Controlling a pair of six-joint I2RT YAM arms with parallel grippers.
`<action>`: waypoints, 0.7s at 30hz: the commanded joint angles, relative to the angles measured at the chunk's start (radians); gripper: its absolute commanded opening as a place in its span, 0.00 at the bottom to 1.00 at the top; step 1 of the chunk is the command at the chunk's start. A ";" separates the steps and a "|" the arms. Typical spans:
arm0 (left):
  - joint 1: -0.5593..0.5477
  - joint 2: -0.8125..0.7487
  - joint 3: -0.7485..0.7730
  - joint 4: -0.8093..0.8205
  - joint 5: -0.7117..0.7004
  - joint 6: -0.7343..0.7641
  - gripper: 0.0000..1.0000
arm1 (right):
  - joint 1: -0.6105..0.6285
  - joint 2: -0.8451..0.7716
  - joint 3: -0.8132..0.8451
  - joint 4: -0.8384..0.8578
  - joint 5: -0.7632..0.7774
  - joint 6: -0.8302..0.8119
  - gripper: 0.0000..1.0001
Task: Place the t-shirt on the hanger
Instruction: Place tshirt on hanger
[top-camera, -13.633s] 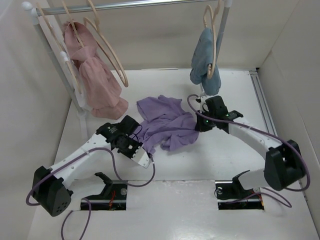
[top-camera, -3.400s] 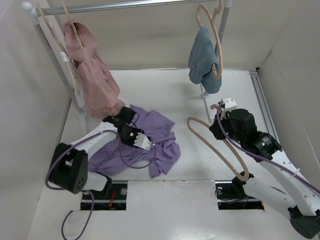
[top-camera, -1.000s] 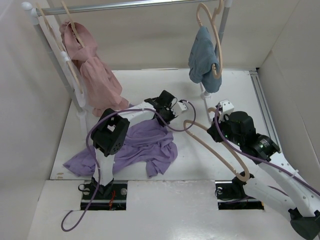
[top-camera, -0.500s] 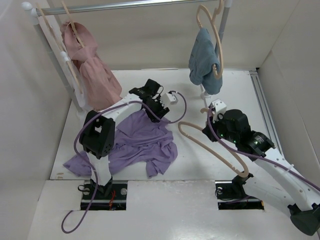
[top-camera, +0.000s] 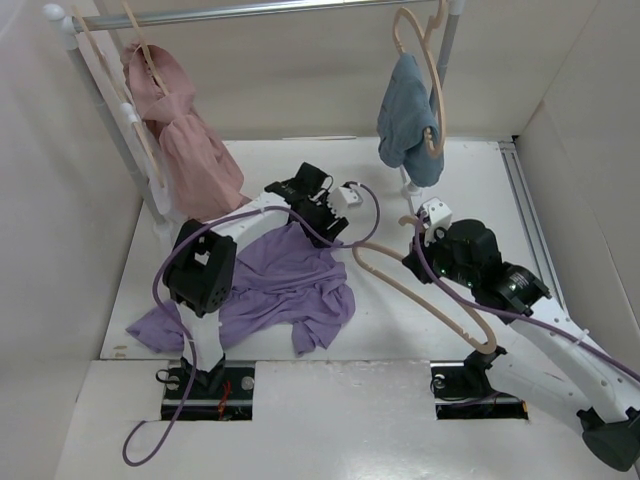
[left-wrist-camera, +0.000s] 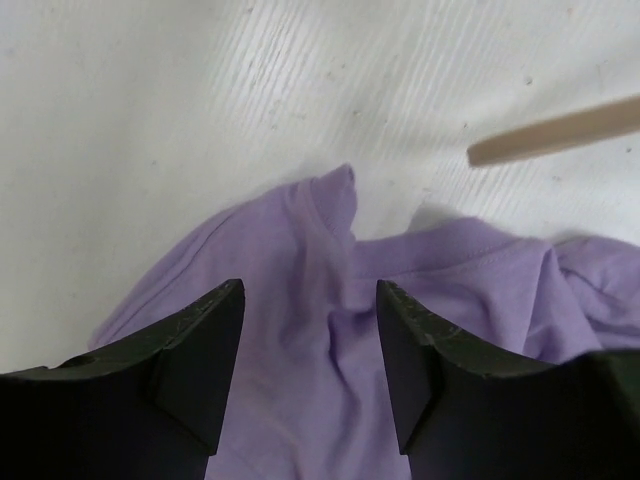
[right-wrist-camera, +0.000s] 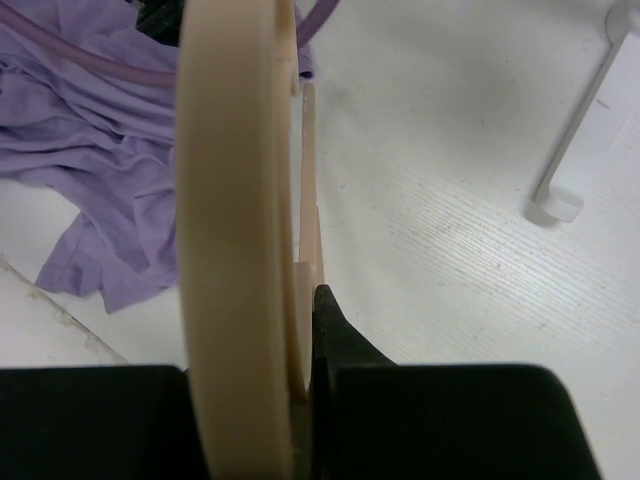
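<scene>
The lavender t-shirt (top-camera: 275, 290) lies crumpled and spread on the table, left of centre. My left gripper (top-camera: 322, 220) hovers open and empty just over its far edge; in the left wrist view its fingers (left-wrist-camera: 200, 340) straddle a fold of the t-shirt (left-wrist-camera: 330, 330), not touching it. My right gripper (top-camera: 422, 258) is shut on the pale wooden hanger (top-camera: 440, 300), holding it near the hook end. One hanger arm tip (left-wrist-camera: 560, 135) reaches toward the shirt. In the right wrist view the hanger (right-wrist-camera: 230, 200) fills the front, with the t-shirt (right-wrist-camera: 90, 150) behind it.
A clothes rack (top-camera: 260, 10) stands at the back. A pink garment (top-camera: 190, 150) hangs at its left, a blue garment (top-camera: 405, 120) at its right, both on like hangers. The rack's white foot (right-wrist-camera: 580, 130) lies near my right arm. Walls close in left and right.
My left gripper has moved back and right over the shirt's far edge, now open. My right arm has carried the hanger a little left, toward the shirt.
</scene>
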 joint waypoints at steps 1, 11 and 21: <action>-0.035 0.002 -0.025 0.064 0.021 -0.041 0.52 | 0.017 -0.025 0.029 0.047 0.000 -0.009 0.00; -0.057 0.040 -0.057 0.052 -0.061 -0.032 0.37 | 0.017 -0.055 0.020 0.037 0.010 0.010 0.00; -0.075 0.040 -0.067 0.078 -0.112 -0.009 0.00 | 0.017 -0.045 0.020 0.037 0.010 0.010 0.00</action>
